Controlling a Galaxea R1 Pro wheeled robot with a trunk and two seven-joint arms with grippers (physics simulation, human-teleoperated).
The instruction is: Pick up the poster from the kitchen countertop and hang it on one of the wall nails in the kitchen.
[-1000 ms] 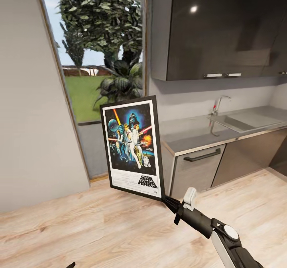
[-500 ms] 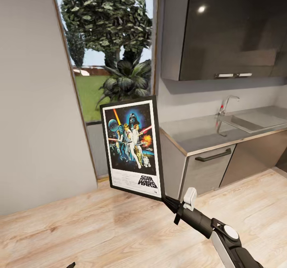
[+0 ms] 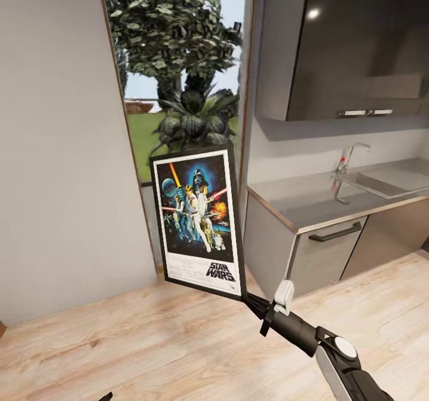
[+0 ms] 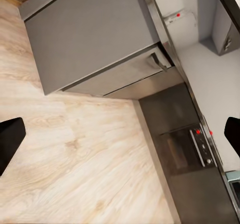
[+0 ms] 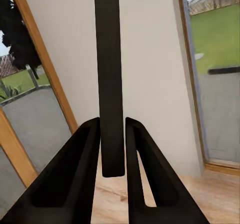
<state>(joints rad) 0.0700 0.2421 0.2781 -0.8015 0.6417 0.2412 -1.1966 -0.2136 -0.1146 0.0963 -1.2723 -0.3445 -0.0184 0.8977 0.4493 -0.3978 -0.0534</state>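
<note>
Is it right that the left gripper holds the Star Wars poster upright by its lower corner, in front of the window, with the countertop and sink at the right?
Not quite: the right gripper holds the poster, not the left. The head view shows the right arm reaching to its lower corner, and the right wrist view shows the fingers shut on the frame's edge. The rest stands: window behind, countertop and sink at right.

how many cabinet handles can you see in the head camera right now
3. One dark bar handle sits on the drawer front under the countertop. Two short silver handles sit side by side along the bottom edge of the dark upper cabinet. More may lie beyond the picture's right edge.
</note>
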